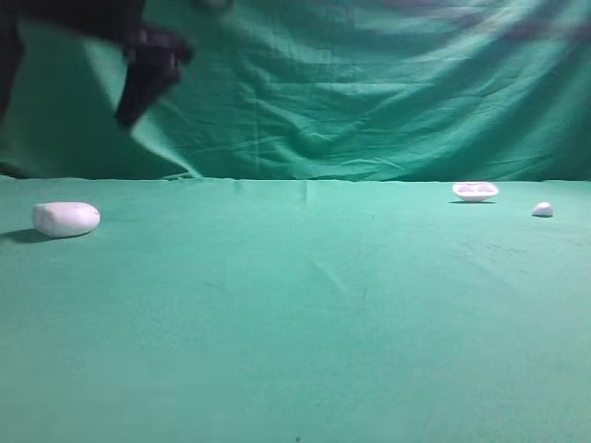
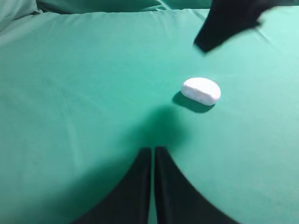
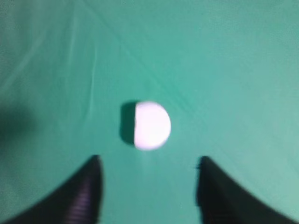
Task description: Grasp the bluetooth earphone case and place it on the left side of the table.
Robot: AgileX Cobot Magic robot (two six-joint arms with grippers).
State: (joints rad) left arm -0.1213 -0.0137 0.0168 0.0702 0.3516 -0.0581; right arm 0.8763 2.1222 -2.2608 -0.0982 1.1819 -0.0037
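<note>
The white, rounded bluetooth earphone case [image 1: 66, 219] lies on the green table [image 1: 305, 314] at its far left. It also shows in the left wrist view [image 2: 201, 90] and in the right wrist view [image 3: 150, 125]. My right gripper [image 3: 149, 161] is open and empty, above the case and apart from it. It appears as a blurred black shape high over the left side in the exterior view [image 1: 138, 88] and at the top of the left wrist view [image 2: 224, 23]. My left gripper [image 2: 153, 150] is shut and empty, above bare cloth short of the case.
A shallow white dish-like piece [image 1: 475, 191] sits at the back right, with a tiny white pebble-like piece [image 1: 542, 210] to its right. A draped green curtain [image 1: 369, 92] hangs behind the table's back edge.
</note>
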